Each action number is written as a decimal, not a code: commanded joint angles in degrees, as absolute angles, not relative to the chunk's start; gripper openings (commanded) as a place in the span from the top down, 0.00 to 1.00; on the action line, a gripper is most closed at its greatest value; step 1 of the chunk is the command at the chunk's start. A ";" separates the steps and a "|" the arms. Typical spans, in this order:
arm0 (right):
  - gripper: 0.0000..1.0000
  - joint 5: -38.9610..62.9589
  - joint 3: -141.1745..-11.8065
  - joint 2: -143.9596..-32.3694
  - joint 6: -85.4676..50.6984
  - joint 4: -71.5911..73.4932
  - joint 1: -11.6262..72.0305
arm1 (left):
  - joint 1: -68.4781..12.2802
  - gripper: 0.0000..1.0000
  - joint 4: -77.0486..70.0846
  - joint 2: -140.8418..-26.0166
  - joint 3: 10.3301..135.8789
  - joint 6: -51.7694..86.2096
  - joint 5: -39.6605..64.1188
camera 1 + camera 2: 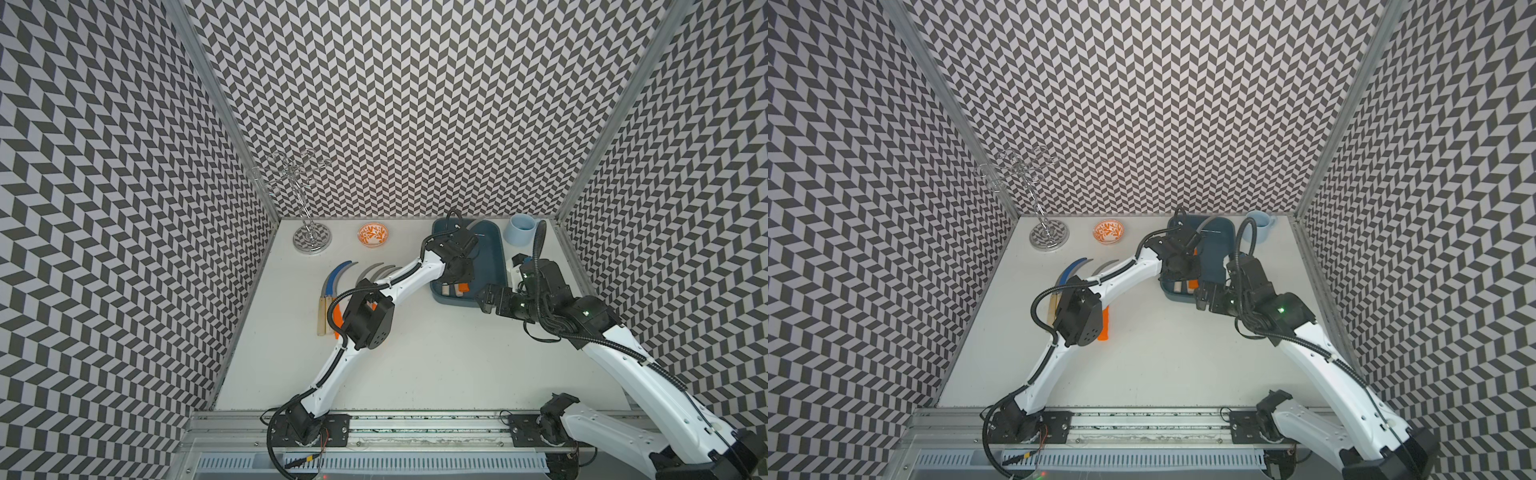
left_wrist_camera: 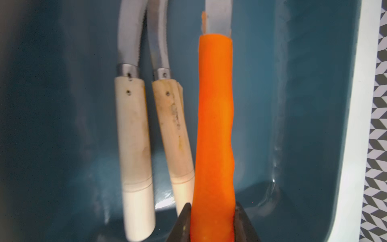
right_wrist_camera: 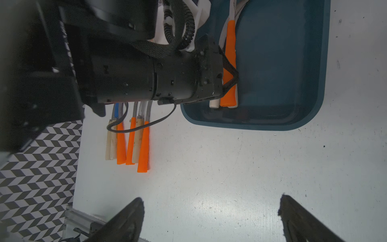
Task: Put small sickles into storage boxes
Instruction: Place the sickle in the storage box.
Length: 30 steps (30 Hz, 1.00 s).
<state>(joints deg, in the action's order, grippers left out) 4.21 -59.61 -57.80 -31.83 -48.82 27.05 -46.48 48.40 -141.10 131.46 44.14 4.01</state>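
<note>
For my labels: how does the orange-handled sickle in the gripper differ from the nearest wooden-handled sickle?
The orange-handled sickle has a bright, clean handle; the wooden-handled sickle a pale, stained one. The left gripper is shut on the orange one; the wooden one lies free. Both have grey blades.

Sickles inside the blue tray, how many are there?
3. Two wooden-handled sickles lie side by side on the tray floor; an orange-handled sickle, clamped in the left gripper, is beside them. The left arm might hide others.
</note>
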 commanded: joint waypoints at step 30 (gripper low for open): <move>0.00 6.24 -57.98 -57.31 -29.02 -48.12 24.42 | -46.75 0.36 40.17 -144.84 135.19 46.82 9.73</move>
<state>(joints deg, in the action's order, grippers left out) 6.04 -58.02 -57.78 -29.74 -48.88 24.75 -46.50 41.41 -145.84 133.23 46.26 8.84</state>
